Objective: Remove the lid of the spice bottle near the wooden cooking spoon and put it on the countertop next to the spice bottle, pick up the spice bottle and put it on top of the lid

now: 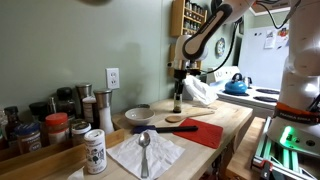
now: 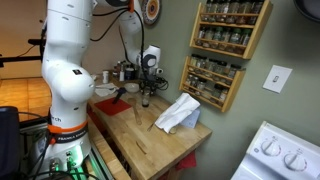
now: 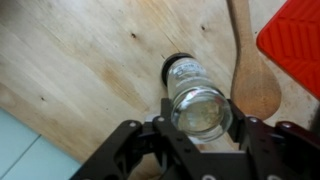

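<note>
My gripper [image 3: 200, 128] is shut on the spice bottle [image 3: 198, 105], a small clear glass jar with its closed base facing the wrist camera. At the bottle's lower end is the lid [image 3: 170, 64], a dark round cap right over the countertop [image 3: 80, 70]; whether they touch I cannot tell. The wooden cooking spoon [image 3: 250, 70] lies just right of the bottle. In both exterior views the gripper [image 1: 179, 88] [image 2: 146, 86] holds the bottle [image 1: 178, 104] [image 2: 145, 100] upside down, low over the counter, next to the spoon's bowl [image 1: 175, 120].
A red mat [image 3: 295, 40] [image 1: 205, 132] lies beside the spoon. A white cloth [image 1: 200, 92] [image 2: 180, 112] lies behind. A white shaker tin [image 1: 95, 152], a metal spoon on a napkin [image 1: 145, 150], grouped jars [image 1: 45, 128] and a grey bowl [image 1: 138, 115] stand nearer one exterior camera.
</note>
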